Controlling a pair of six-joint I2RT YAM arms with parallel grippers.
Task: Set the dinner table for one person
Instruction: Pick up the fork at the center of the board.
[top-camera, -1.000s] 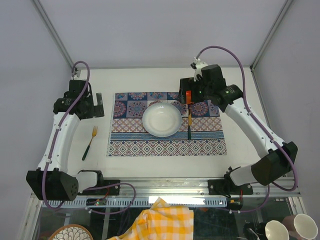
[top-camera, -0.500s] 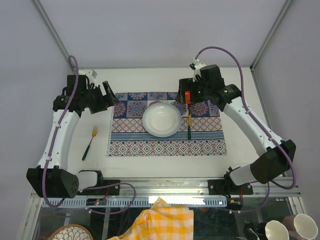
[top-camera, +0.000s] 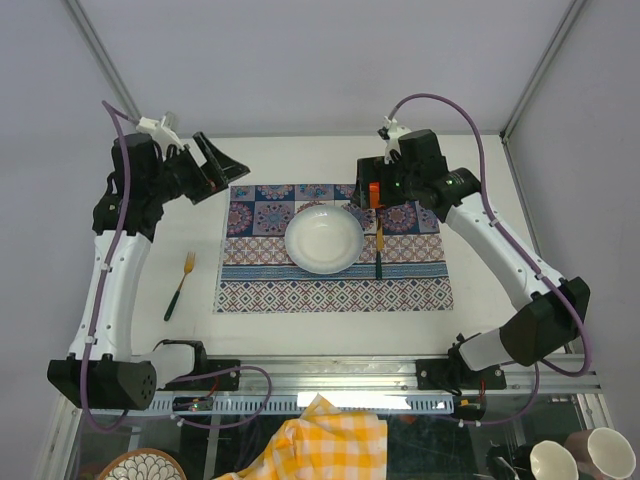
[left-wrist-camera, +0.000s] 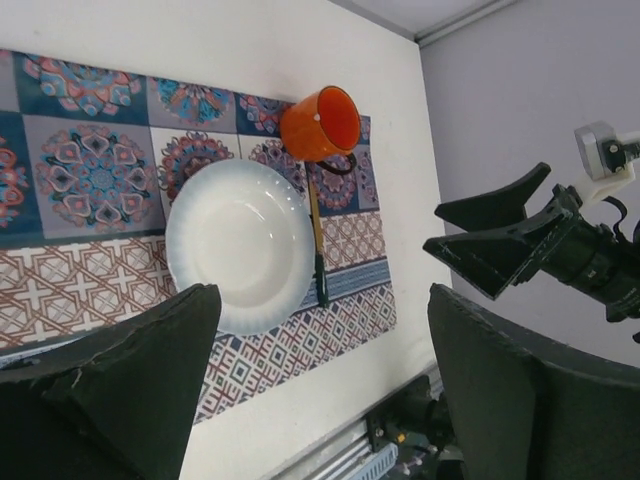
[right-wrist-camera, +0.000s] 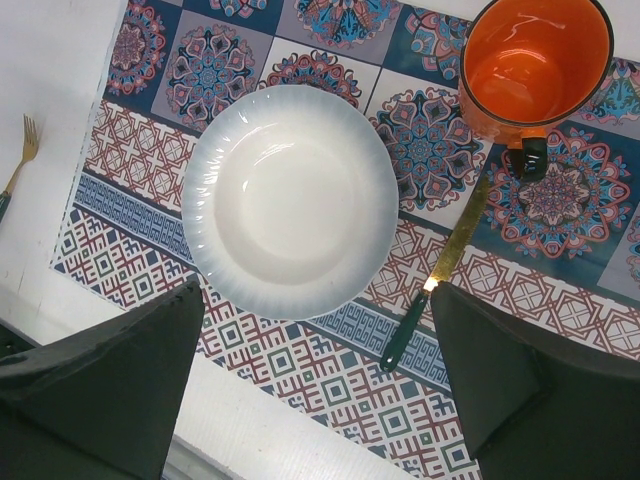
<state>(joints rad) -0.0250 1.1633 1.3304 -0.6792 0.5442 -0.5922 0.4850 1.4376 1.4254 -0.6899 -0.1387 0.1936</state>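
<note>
Where the white dinner table (top-camera: 300, 155) fills the middle of the top view, from the metal rail at the bottom up to the back wall, the left gripper (top-camera: 222, 172) hangs in the air at upper left, above the cloth's upper left corner. Its fingers (left-wrist-camera: 130, 380) stand wide apart with nothing between them. Below it, at centre left, a fork (top-camera: 178, 287) with gold tines and a dark handle lies on the bare tabletop, tines toward the top of the frame, near the cloth but apart from it. A blue-and-purple patterned cloth (top-camera: 330, 290) lies flat across the middle of the table. On it, slightly left of its centre, sits a white deep plate (top-camera: 323, 238), with nothing in it. Just right of the plate a knife (top-camera: 379, 252) lies on the cloth, gold blade toward the top, dark green handle toward the bottom. An orange mug (right-wrist-camera: 535, 60) stands upright at the cloth's upper right, its dark handle just beside the blade tip. Over the plate and mug the right gripper (right-wrist-camera: 315, 292) hovers, spread wide and holding nothing.
</note>
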